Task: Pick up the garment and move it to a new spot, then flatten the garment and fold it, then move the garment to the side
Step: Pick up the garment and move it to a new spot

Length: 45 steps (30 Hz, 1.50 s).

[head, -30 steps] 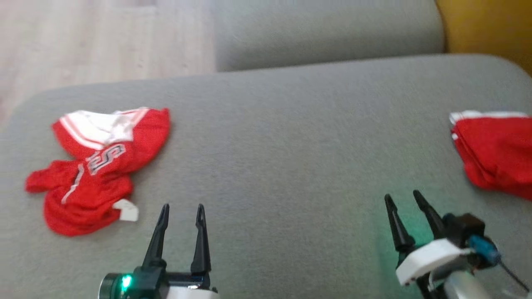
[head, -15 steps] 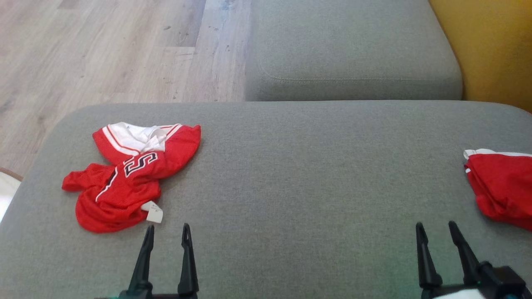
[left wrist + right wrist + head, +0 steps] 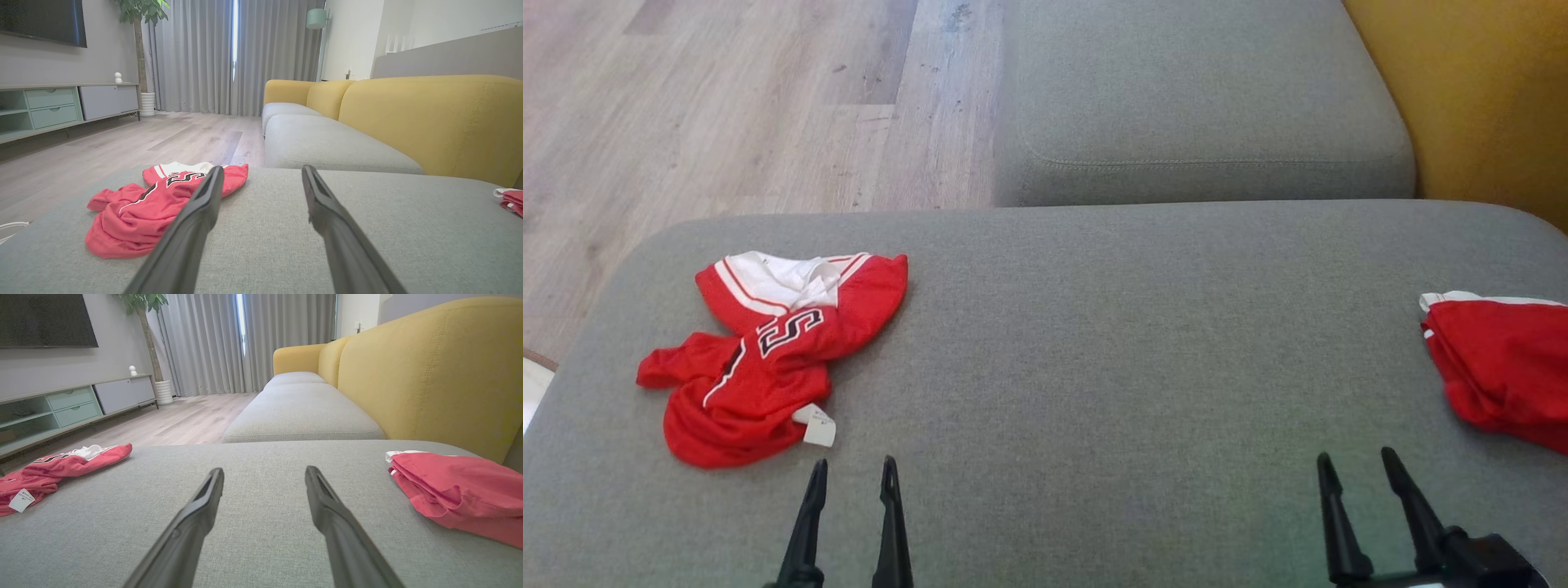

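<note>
Garment [image 3: 768,359] unmoved on cushion [image 3: 1094,367], left end effector [image 3: 854,463] and right end effector [image 3: 1355,454] spread, empty

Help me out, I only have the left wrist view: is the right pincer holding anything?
Observer: No. The right pincer is open, with nothing between its fingers.
Operator: What is the red scrap at my right edge?
Observer: A second red garment, folded in layers, lying near the yellow backrest.
Operator: Does the crumpled jersey have a tag?
Observer: Yes, a white tag sits at its near edge, on the side toward the left pincer.
</note>
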Tool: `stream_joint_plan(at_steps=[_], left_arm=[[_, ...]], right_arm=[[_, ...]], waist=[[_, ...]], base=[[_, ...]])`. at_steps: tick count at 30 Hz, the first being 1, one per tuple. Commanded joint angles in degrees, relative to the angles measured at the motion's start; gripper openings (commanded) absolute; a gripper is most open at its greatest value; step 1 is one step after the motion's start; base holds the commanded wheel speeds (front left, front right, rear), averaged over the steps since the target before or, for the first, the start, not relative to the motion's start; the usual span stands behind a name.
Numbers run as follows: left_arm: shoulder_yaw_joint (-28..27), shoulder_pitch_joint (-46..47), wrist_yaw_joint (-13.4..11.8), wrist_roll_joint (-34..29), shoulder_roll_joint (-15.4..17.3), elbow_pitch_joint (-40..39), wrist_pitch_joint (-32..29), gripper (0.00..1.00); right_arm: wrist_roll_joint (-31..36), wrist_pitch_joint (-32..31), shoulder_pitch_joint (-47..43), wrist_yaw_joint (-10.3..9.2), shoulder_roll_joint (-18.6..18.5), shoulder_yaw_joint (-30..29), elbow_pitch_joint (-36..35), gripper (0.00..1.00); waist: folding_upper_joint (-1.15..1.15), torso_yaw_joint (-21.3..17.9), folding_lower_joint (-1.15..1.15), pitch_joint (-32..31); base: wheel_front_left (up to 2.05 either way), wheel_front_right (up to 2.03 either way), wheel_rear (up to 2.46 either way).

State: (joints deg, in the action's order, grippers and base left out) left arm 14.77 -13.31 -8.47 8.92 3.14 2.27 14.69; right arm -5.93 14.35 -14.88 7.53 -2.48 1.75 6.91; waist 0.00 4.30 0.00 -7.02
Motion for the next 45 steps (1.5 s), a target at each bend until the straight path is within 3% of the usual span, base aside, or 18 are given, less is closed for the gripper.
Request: stream_joint_plan(at_steps=[1, 10, 16, 35, 41, 45], left_arm=[[-1.84, 2.16, 0.2, -0.54, -0.26, -1.62, 0.3, 1.0], [-1.7, 1.77, 0.17, -0.63, -0.26, -1.4, 0.3, 1.0], [-1.61, 1.86, 0.37, -0.71, -0.26, -1.24, 0.3, 1.0], [-4.89, 2.9, 0.75, -2.37, -0.26, -2.34, 0.31, 1.0], [-6.84, 3.48, 0.0, -2.22, -0.26, -3.95, 0.31, 1.0], [-8.75, 5.95, 0.79, -3.31, 0.15, -4.61, 0.31, 1.0]], right_arm=[[0.48, 0.64, 1.84, -0.04, -0.41, 1.64, -1.91, 1.0], [1.36, 0.64, 1.74, -0.04, -0.41, 2.38, -1.59, 1.0], [1.28, 0.64, 0.82, -0.04, -0.4, 2.6, -1.65, 1.0], [0.46, 0.64, 3.21, -0.04, -0.4, 4.23, -1.69, 1.0], [1.38, 0.64, 4.83, -0.04, -0.4, 5.28, -1.05, 1.0], [2.23, 0.64, 4.59, -0.04, -0.4, 4.76, -1.06, 1.0]], waist=[[0.0, -0.09, 0.0, -0.01], [0.0, -0.37, 0.0, -0.27], [0.0, 1.55, 0.0, -0.3], [0.0, 21.07, 0.0, 3.2], [0.0, 23.26, 0.0, 5.22], [0.0, 24.08, 0.0, 6.14]], base=[[0.0, 0.0, 0.0], [0.0, 0.0, 0.0], [0.0, 0.0, 0.0], [0.0, 0.0, 0.0], [0.0, 0.0, 0.0], [0.0, 0.0, 0.0]])
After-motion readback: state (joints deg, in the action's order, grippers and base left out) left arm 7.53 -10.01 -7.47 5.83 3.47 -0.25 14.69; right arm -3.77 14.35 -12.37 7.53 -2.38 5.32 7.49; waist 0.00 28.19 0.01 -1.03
